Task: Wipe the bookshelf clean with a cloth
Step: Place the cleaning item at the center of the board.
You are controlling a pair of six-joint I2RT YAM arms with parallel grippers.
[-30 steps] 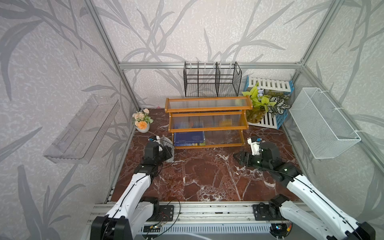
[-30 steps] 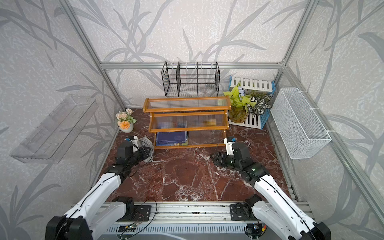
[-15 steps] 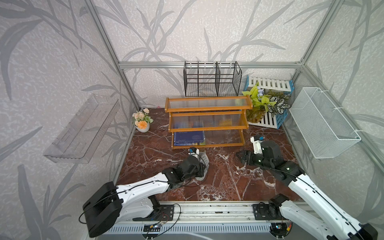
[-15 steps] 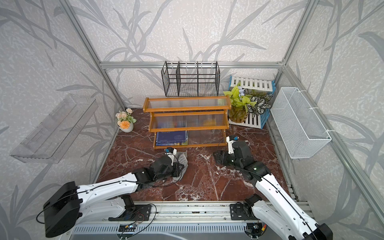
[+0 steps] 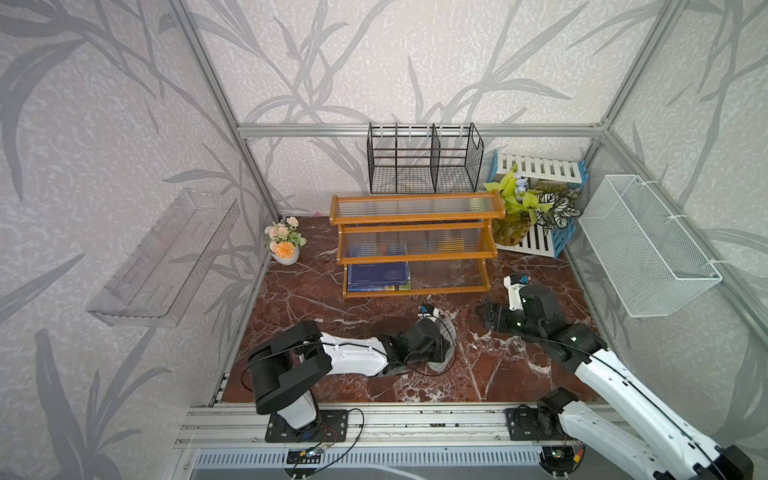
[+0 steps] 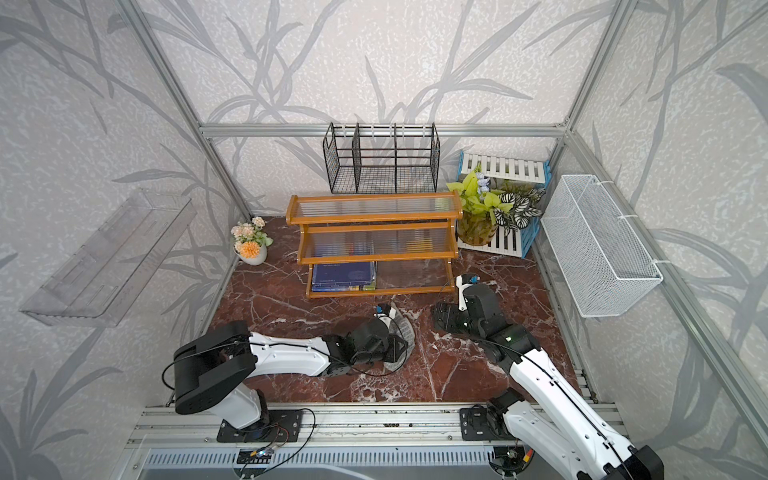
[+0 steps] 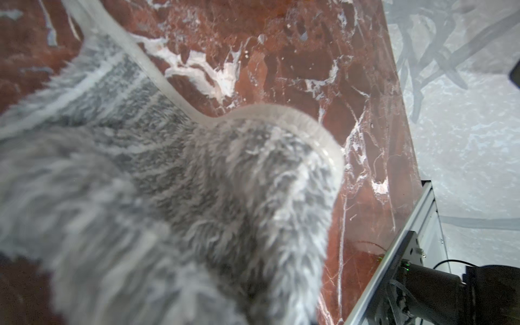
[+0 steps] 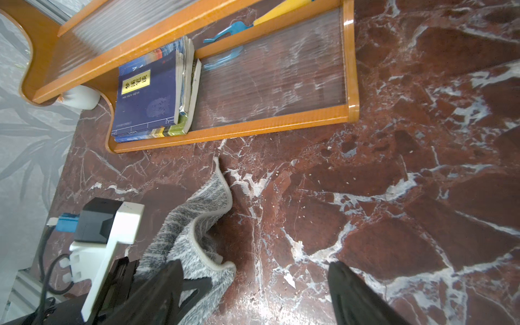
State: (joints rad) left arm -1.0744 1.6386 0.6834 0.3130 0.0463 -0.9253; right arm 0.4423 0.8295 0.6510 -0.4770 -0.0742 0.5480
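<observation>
Currently: the small grey knitted cloth with lighter stripes (image 5: pixel 449 326) lies crumpled on the red-brown marble tabletop (image 5: pixel 332 299). It sits in front of the wide three-tier bookshelf of orange-brown wood and clear ribbed boards (image 5: pixel 415 217), about level with the middle of the bottom tier and not touching it.

My left gripper (image 5: pixel 441 347) sits low over the cloth, in front of the bookshelf's middle; the rag's edges stick out around it. The lower left half of the left wrist view is filled with fuzzy grey pile and my fingers don't show. I cannot tell whether that jaw pinches the cloth or has let go.

My right gripper (image 8: pixel 253 264) hangs low in front of the bookshelf's right end. Its jaws are spread wide with marble and, by one finger, the cloth's edge showing between them.

A stack of books with a dark-blue cover on top (image 8: pixel 146 92) lies flat on the left half of the bookshelf's bottom tier.
</observation>
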